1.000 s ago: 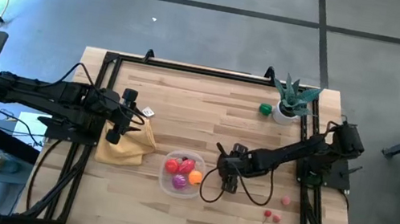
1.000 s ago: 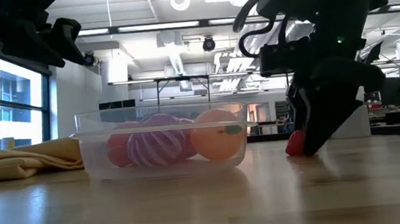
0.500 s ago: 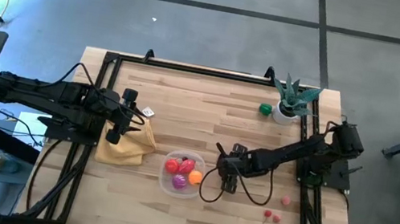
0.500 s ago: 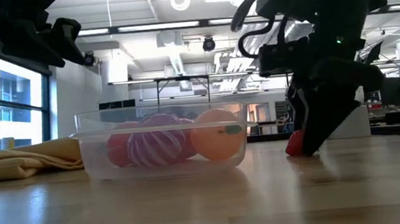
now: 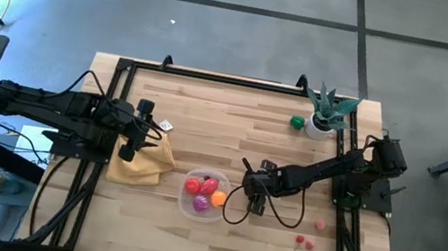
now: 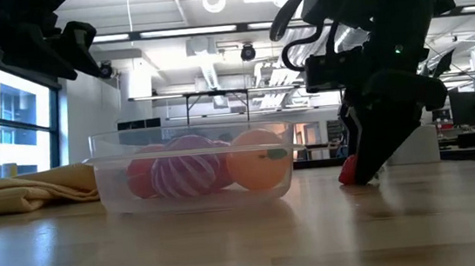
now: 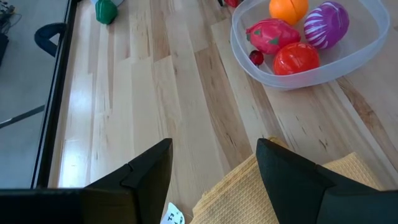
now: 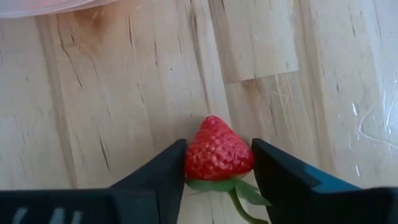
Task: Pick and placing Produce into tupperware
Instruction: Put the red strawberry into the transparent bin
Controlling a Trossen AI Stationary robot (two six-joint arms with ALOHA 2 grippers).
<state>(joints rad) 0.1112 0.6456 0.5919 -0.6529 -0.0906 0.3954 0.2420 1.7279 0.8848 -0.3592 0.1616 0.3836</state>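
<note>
Jaws of the right gripper (image 8: 217, 171) pinch one red strawberry (image 8: 217, 152), a finger pressed against each flank, low over the wood just beside the tupperware (image 5: 205, 197).

Tupperware: one, clear, near the table's (image 5: 233, 127) front centre. Contents counted from the left wrist view, five pieces: one orange fruit (image 7: 288, 9), one purple-and-white striped piece (image 7: 324, 23), one pink-red piece (image 7: 272, 35), one red tomato-like piece (image 7: 296, 58), one small dark red piece (image 7: 256, 57).

Produce loose on the table: one pink piece (image 5: 321, 224) and two small red ones (image 5: 304, 242) toward the front right, well apart from the container; one green piece (image 5: 298, 121) at the far side, just beside one potted plant (image 5: 328, 112).

Left gripper (image 7: 214, 165): jaws spread, nothing between them, held above one yellow cloth (image 5: 143, 159) lying left of the tupperware. One small white tag (image 5: 166, 125) lies beside the cloth.
</note>
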